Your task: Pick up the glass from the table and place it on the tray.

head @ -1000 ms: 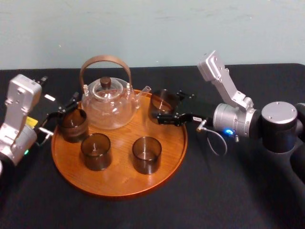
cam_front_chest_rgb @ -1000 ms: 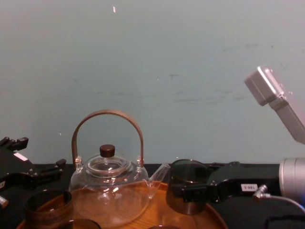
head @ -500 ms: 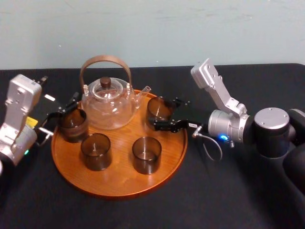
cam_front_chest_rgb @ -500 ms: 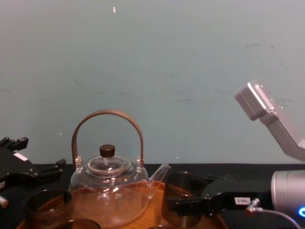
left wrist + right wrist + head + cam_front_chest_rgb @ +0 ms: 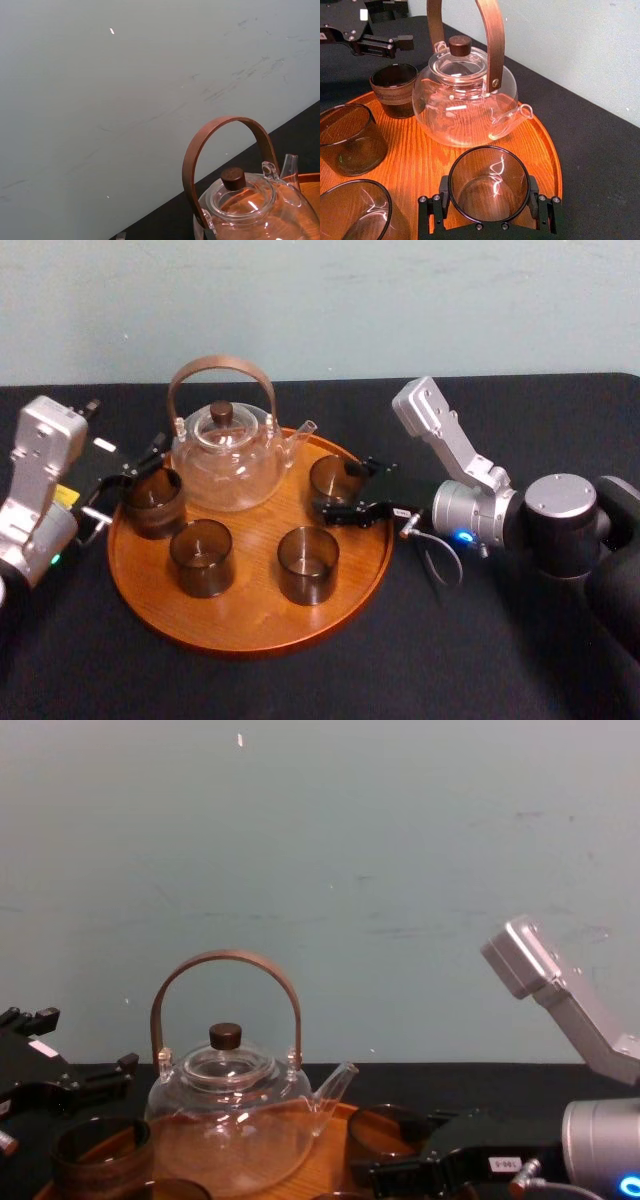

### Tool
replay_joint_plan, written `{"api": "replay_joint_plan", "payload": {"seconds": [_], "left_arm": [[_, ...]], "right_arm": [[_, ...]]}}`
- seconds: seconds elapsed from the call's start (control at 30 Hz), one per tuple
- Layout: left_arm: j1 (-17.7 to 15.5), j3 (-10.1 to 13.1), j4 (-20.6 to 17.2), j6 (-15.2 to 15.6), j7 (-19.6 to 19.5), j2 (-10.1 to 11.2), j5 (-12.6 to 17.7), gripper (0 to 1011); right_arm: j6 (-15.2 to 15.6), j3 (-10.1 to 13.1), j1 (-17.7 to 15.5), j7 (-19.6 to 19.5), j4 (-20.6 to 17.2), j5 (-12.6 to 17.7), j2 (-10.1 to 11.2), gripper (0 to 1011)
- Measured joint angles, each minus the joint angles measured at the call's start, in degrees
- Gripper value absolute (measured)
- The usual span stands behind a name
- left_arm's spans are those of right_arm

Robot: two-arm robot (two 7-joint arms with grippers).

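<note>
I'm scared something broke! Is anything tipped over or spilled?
No, nothing looks wrong. The teapot and all four glasses stand upright on the tray, no spill or crack showing. The right gripper has its jaws around one glass; the left gripper sits at the tray's left edge.

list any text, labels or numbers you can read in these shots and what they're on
Nothing can be read with certainty.
White label on the right gripper: printed characters, too blurred to read.
White label on the left gripper: too small to read.
Yellow sticker on the left arm: too small to read.
The tray and the teapot: no markings visible.
</note>
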Motion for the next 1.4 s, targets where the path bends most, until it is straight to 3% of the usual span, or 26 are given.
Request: {"api": "replay_joint_plan", "payload": {"seconds": [0.73,0.87,1.4], "left_arm": [[0.0,0.0,0.0,0.0,0.0,0.0,0.0,1001],[0.0,0.0,0.0,0.0,0.0,0.0,0.0,1001],[0.0,0.0,0.0,0.0,0.0,0.0,0.0,1001]], "right_arm": [[-0.1,-0.1,-0.1,0.0,0.5,-1.3,-0.4,905],[0.1,-0.1,-0.1,0.0,0.6,-1.4,-0.4,997],[0.1,0.0,-0.1,0.0,0.6,-1.2,-0.4,1002]]}}
